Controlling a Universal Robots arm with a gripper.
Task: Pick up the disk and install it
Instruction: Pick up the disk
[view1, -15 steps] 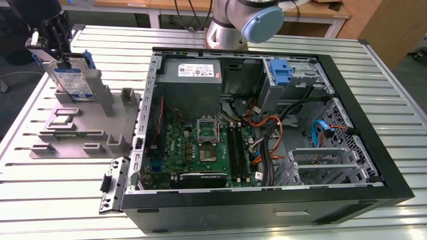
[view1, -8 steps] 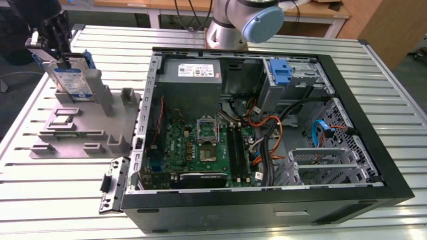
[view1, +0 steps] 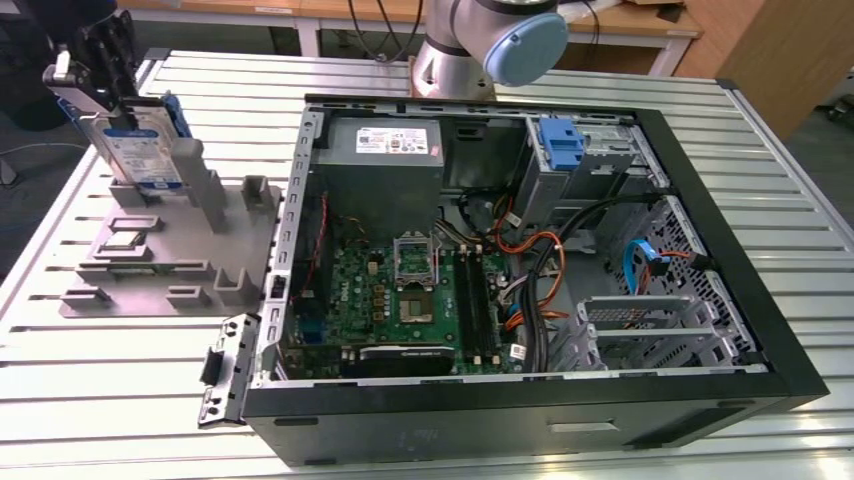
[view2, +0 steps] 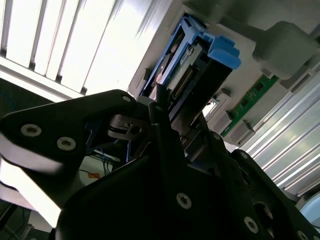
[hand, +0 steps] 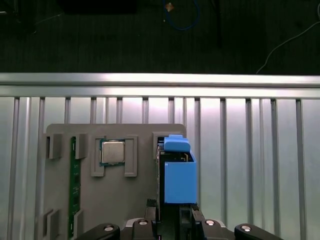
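Count: 1 disk (view1: 140, 150) at the gripper (hand: 172, 212), 1 grey fixture (hand: 140, 200) under it. On the fixture, near the gripper: 1 processor (hand: 112, 151), 1 memory stick (hand: 74, 185). Well apart from the gripper: 1 open PC case (view1: 534, 420), with 1 power supply (view1: 387, 140) and 1 blue caddy (view1: 561, 145) inside.

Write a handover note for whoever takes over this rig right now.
Gripper: at the upper end of the disk; it has closed on it.
Disk: upright in the grey holder, on the exterior view's left, beside the open computer case.
Done: gripper has closed on the disk, nothing more.
Left: disk not yet lifted out of the holder, not yet installed in the case.
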